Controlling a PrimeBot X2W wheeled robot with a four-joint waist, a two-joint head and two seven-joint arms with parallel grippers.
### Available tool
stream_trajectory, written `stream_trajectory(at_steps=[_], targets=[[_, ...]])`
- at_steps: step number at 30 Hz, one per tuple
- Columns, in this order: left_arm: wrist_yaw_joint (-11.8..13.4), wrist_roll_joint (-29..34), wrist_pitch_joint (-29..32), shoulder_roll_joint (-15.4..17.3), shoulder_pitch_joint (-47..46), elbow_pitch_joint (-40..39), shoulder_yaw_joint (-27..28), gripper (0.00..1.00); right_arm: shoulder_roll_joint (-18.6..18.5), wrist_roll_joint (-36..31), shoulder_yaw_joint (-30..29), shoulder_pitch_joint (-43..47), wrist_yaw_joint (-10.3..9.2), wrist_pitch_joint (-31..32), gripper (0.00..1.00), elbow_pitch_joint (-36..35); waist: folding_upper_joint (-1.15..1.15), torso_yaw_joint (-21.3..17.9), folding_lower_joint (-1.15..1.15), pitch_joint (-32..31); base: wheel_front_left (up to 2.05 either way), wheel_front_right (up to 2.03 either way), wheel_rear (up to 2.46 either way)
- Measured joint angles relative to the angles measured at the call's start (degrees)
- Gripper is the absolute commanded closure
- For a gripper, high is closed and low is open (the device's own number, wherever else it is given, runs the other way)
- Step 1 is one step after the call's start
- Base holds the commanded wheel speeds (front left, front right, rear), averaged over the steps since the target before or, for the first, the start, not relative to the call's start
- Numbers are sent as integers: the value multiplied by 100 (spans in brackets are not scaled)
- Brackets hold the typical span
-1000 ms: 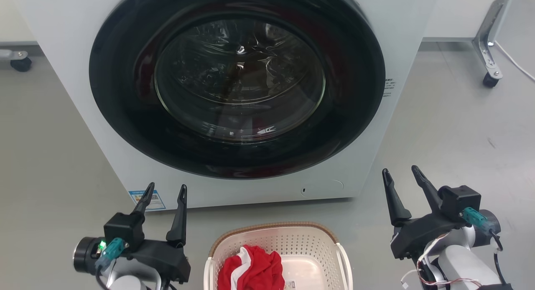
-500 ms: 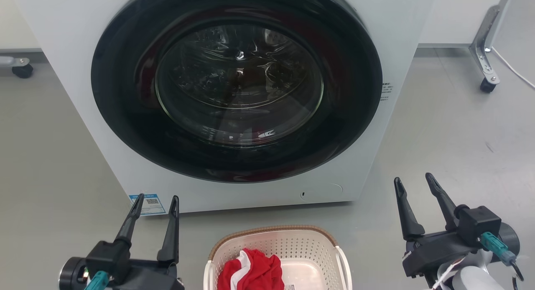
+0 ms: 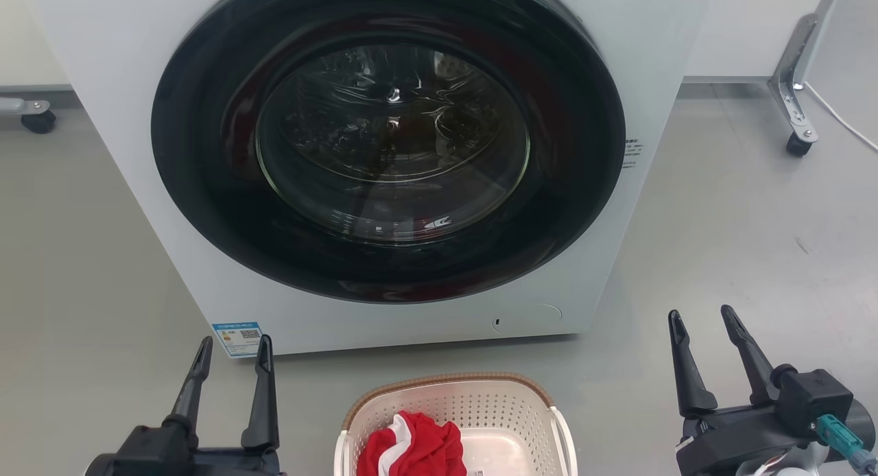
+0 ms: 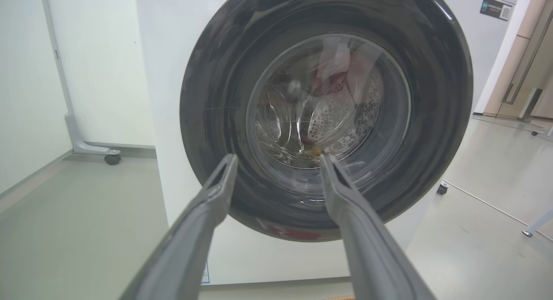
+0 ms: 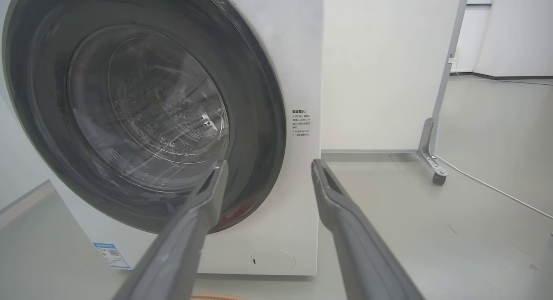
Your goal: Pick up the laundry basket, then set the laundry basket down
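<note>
The laundry basket [image 3: 511, 409], cream-white and perforated with a brown woven rim, stands on the floor at the bottom centre of the head view. A red and white cloth [image 3: 411, 448] lies inside it. My left gripper [image 3: 234, 340] is open to the left of the basket and apart from it, holding nothing. My right gripper [image 3: 701, 313] is open to the right of it, also holding nothing. In the wrist views, the left gripper [image 4: 277, 158] and right gripper [image 5: 268, 163] point at the washer. A sliver of the basket's brown rim [image 4: 341, 297] [image 5: 211, 296] shows at the bottom edge.
A white front-loading washing machine [image 3: 651, 64] with a closed dark round door [image 3: 391, 140] stands right behind the basket. A metal leg on a caster [image 3: 796, 143] is at the far right, with a white cable on the floor. Another caster [image 3: 38, 121] sits far left. Grey floor lies on both sides.
Both grippers have drawn back toward the bottom of the head view, still open. The whole picture has shifted slightly, so the camera moved. The basket stays in place before the washer.
</note>
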Motion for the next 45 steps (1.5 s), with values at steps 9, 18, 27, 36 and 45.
stream_trajectory(at_steps=[9, 18, 27, 36, 45], targets=[[0, 224, 122, -153, 130, -157, 175, 0, 62, -149, -93, 94, -5, -1, 0, -182, 0, 9, 0, 12, 0, 0, 0], [0, 372, 322, -292, 209, -285, 312, 0, 110, -215, -169, 122, -5, 23, 0, -256, 0, 18, 1, 52, 0, 0, 0], [0, 575, 523, -378, 254, -378, 348, 0, 160, -270, -256, 195, -5, 68, 0, -299, 0, 27, 1, 57, 0, 0, 0], [0, 669, 719, -421, 315, -470, 379, 0, 201, -316, -315, 203, -7, 134, 0, -364, 0, 33, 1, 77, 0, 0, 0], [-10, 646, 773, -461, 415, -249, 361, 100, 336, -291, -293, 369, 7, 199, 100, -141, 0, 34, 0, 91, 0, 0, 0]])
